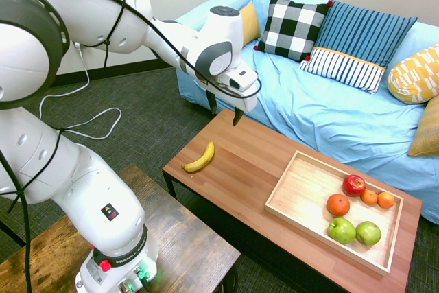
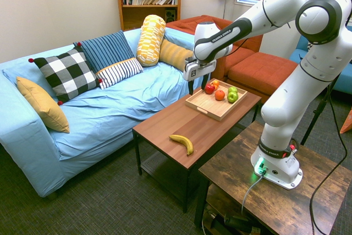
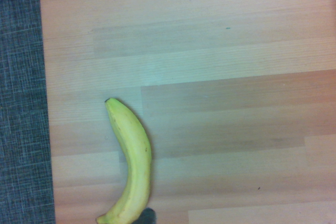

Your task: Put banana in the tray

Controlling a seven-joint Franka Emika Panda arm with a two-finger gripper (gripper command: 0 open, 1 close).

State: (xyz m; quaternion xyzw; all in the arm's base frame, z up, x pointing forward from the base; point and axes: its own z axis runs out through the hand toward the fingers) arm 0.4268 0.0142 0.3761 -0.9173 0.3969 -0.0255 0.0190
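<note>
Smooth, curved and yellow with dark tips, the banana (image 3: pixel 132 166) lies flat on the bare end of a reddish wood-grain table (image 1: pixel 240 169), close to its edge above grey carpet (image 1: pixel 137 114). Above the table and apart from the banana hangs the gripper (image 1: pixel 225 109), its dark fingers spread wide and holding nothing. At the far end, well apart, a shallow pale wooden tray (image 1: pixel 302 193) holds round apples and oranges, with a blue-covered sofa (image 1: pixel 329 108) and patterned cushions behind.

banana (image 1: pixel 199 158) on table (image 1: pixel 240 169), open hand (image 1: pixel 224 110) above, fruit in tray (image 1: pixel 302 193)
</note>
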